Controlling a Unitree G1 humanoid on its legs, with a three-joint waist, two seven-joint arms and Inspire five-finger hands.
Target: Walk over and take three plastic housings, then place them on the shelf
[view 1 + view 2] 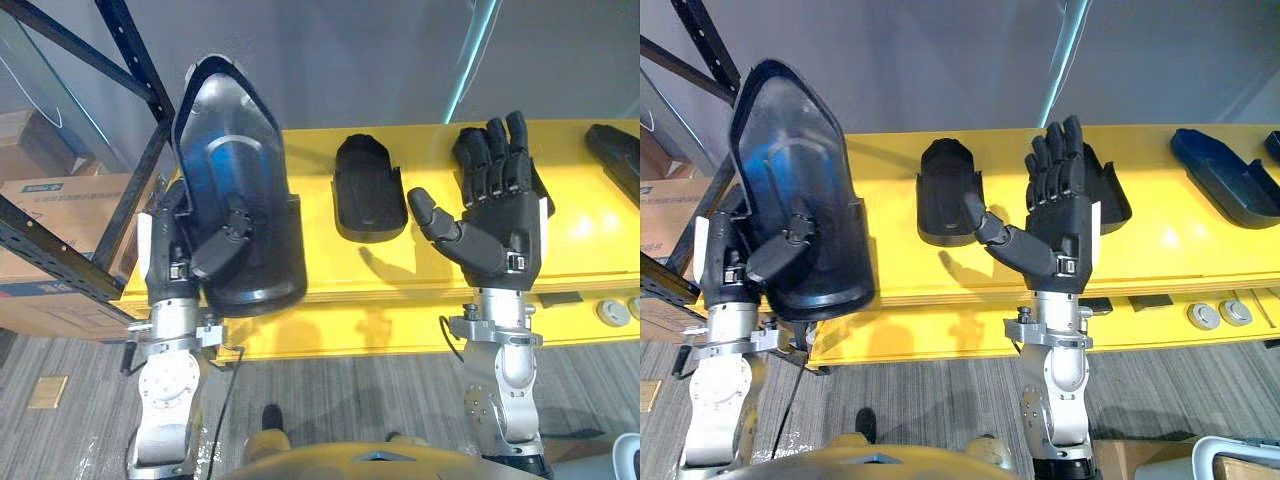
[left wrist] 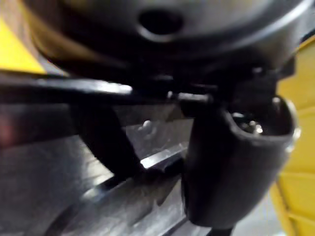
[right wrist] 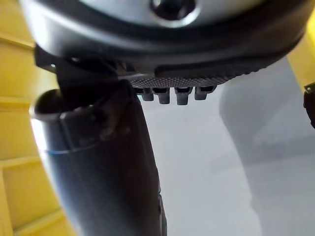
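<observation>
My left hand [image 1: 222, 245] is busy. Its fingers are hidden behind the held housing [image 1: 235, 150], and the thumb is curled over the front of it, so the piece stands upright with its narrow end up, at the left end of the table [image 1: 590, 250] and next to the dark shelf [image 1: 130, 60].

My right hand [image 1: 500, 215] is free, with the fingers straight and pointing up and the thumb spread toward the left.

The next pick depends on this hand. The middle housing [image 1: 368, 190] lies flat on the table to the left of my right fingers, between the two hands. Its long axis runs from near to far, with the rounded end far. Another one – the third housing [image 1: 1113, 200] – lies just behind my right palm, partly covered by it. I judge this one the nearest, but I must reach forward and down to it.
</observation>
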